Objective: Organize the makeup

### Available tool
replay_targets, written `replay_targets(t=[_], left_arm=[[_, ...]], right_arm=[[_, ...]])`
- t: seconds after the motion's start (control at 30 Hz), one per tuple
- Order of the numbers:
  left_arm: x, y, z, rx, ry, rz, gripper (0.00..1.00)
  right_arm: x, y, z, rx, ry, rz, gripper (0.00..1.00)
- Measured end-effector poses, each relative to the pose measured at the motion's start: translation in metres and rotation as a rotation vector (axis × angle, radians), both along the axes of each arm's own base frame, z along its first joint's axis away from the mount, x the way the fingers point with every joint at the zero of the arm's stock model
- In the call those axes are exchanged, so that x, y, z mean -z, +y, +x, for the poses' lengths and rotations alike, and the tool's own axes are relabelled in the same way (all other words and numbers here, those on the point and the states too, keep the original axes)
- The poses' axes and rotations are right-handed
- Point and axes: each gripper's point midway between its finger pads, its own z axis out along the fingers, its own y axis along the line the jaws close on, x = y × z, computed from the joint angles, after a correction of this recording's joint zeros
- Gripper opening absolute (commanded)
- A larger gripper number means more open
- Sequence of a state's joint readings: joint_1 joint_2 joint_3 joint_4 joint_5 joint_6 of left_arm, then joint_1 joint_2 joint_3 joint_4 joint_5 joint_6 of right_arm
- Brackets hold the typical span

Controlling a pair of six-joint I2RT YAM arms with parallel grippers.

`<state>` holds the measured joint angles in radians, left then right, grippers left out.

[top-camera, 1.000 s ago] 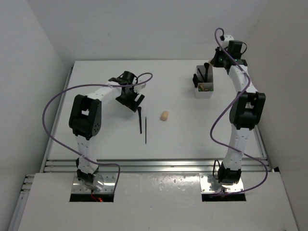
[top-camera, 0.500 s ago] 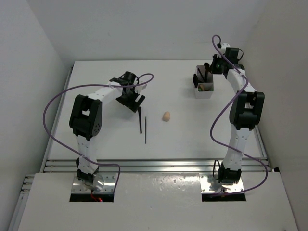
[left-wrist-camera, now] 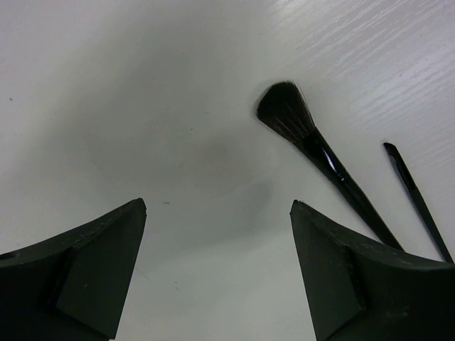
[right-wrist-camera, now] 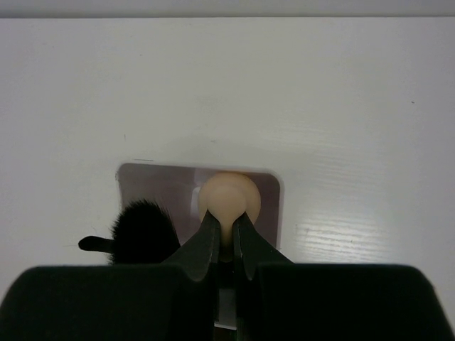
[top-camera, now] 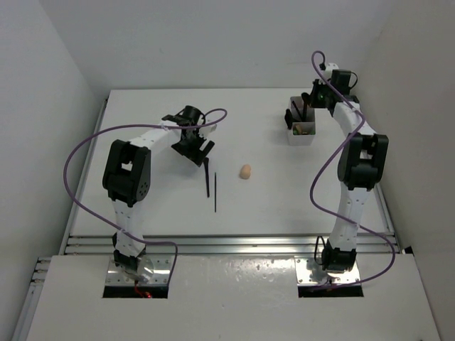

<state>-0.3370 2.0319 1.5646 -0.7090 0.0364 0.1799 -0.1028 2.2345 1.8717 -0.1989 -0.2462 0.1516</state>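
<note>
My right gripper [right-wrist-camera: 226,217] is shut on a beige egg-shaped sponge [right-wrist-camera: 229,197] and holds it over the translucent box [right-wrist-camera: 163,186], above the back compartment. A fluffy black brush head [right-wrist-camera: 142,227] stands in the box to its left. In the top view the right gripper [top-camera: 317,96] is at the box [top-camera: 301,136]. My left gripper [left-wrist-camera: 218,206] is open and empty, low over the table, with a black brush [left-wrist-camera: 298,124] and a thin black pencil [left-wrist-camera: 416,199] lying just to its right. A second beige sponge [top-camera: 245,171] lies mid-table, the brush [top-camera: 207,177] and pencil [top-camera: 215,193] to its left.
The box stands at the back right of the white table, with dark items and something brown-green inside it. White walls close in the table on the left, the back and the right. A metal rail [top-camera: 227,241] runs along the near edge.
My right gripper has come down and in over the box with the sponge. The left arm, brush, pencil and loose sponge have not moved.
</note>
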Motion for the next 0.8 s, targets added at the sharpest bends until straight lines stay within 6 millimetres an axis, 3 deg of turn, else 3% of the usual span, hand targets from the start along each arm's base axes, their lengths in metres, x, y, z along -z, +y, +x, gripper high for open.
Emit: replay_targets(t=[0.13,0.3,0.33,0.43,0.63,0.8], left_arm=[[0.001,0.0,0.0,0.0,0.002,0.001,0.89],[0.002,0.0,0.0,0.004,0.005,0.003,0.89],[0.003,0.0,0.0,0.004,0.006,0.004,0.89],[0.004,0.0,-0.001,0.004,0.009,0.005,0.89],[0.006,0.0,-0.001,0.005,0.012,0.006,0.89],[0.006,0.0,-0.001,0.006,0.013,0.007,0.89]], right_arm=[[0.01,0.001,-0.001,0.001,0.022,0.006,0.06],[0.019,0.001,-0.005,0.004,0.053,0.013,0.43],[0.019,0.001,-0.005,0.0,0.052,0.008,0.46],[0.019,0.002,-0.005,-0.005,0.052,0.007,0.52],[0.015,0.004,-0.006,-0.023,0.046,-0.023,0.53],[-0.016,0.0,-0.01,-0.017,-0.003,-0.054,0.57]])
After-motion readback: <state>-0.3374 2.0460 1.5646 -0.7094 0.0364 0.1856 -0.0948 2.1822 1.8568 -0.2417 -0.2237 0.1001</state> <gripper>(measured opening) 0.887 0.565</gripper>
